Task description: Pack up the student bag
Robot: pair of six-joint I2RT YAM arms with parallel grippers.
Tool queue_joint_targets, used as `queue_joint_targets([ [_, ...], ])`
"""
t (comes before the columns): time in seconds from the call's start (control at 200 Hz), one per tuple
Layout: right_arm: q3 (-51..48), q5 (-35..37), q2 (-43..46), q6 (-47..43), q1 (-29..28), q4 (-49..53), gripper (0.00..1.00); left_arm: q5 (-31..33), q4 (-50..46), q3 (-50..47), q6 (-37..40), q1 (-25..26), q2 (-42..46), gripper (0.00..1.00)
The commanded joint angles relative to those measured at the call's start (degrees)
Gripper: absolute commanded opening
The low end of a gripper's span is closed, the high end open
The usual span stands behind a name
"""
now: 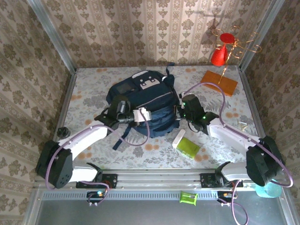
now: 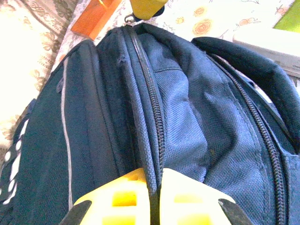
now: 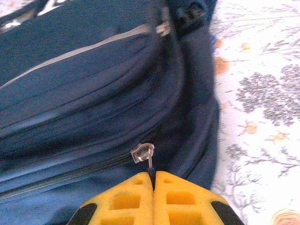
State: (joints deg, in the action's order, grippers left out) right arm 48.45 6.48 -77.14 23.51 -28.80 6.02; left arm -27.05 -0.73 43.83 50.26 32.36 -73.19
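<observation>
Up close: right pincer [image 3: 153, 194] pinched shut on zip pull [image 3: 142, 153], left pincer [image 2: 154, 199] nipping the zip seam [image 2: 150, 117]. Student bag [image 1: 140, 105] flat in middle of counter [image 1: 89, 93]. Looks early going: zip seemingly closed, green-white box [image 1: 187, 146] unpacked just beside it.

Soft, even light fills the overhead view, slightly hazy, with only faint shadows under the arms on the tabletop [image 1: 93, 89]. In the left wrist view the tabletop beyond the left claw [image 2: 154, 187] is blown out almost to white, while the student bag [image 2: 197, 122] ahead of it is sharp enough to show its weave. The right wrist view is softer. Fabric beyond the right claw [image 3: 153, 187] smears, perhaps from motion, and the zip pull [image 3: 142, 152] at its tips glints. Both claws' yellow fingers look fairly crisp.
</observation>
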Motion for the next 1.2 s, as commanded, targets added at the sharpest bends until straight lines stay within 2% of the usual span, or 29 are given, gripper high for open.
queue_joint_targets([
  [0.0,2.5,5.5,-2.2,-0.9,4.1,3.9,0.00,1.0,-3.5,-1.9,-0.7,-4.9,4.3,0.00],
  [0.11,3.1,-1.4,-4.5,-0.3,3.4,-0.6,0.00,6.8,-2.5,-2.7,-1.8,-5.8,4.0,0.00],
  [0.16,3.0,-3.3,-4.4,-0.2,2.2,-2.1,0.00,9.2,-2.7,-2.5,-3.1,-6.6,3.5,0.25],
  [0.215,3.0,-4.4,-4.1,-0.2,0.9,-2.5,0.00,8.1,-3.1,-2.5,-4.3,-7.4,3.5,0.43],
  [0.32,2.0,-5.9,-3.0,0.6,-0.7,-3.6,0.00,2.6,0.1,-3.9,-9.4,-6.6,6.3,0.67],
  [0.345,1.6,-6.2,-3.0,0.9,-1.1,-3.8,0.00,1.9,1.4,-4.4,-10.6,-6.5,7.1,0.70],
  [0.395,1.0,-6.5,-0.8,1.4,-1.9,-4.2,0.00,1.4,3.9,-4.8,-12.2,-3.1,8.0,0.73],
  [0.505,0.0,-6.7,0.6,2.1,-3.3,-4.7,0.00,6.5,3.6,-2.0,-11.5,3.3,5.6,0.73],
  [0.665,-0.5,-7.4,2.2,2.8,-4.4,-5.2,0.00,13.1,0.4,4.5,-6.7,8.1,-2.2,0.63],
  [0.83,-0.6,-7.6,2.7,3.0,-5.1,-5.3,0.00,17.6,-1.0,9.8,-3.6,9.6,-7.7,0.52],
  [1.195,-1.4,-8.2,3.6,2.7,-5.7,-5.7,0.00,17.1,-5.8,11.1,0.3,9.7,-13.1,0.40],
])
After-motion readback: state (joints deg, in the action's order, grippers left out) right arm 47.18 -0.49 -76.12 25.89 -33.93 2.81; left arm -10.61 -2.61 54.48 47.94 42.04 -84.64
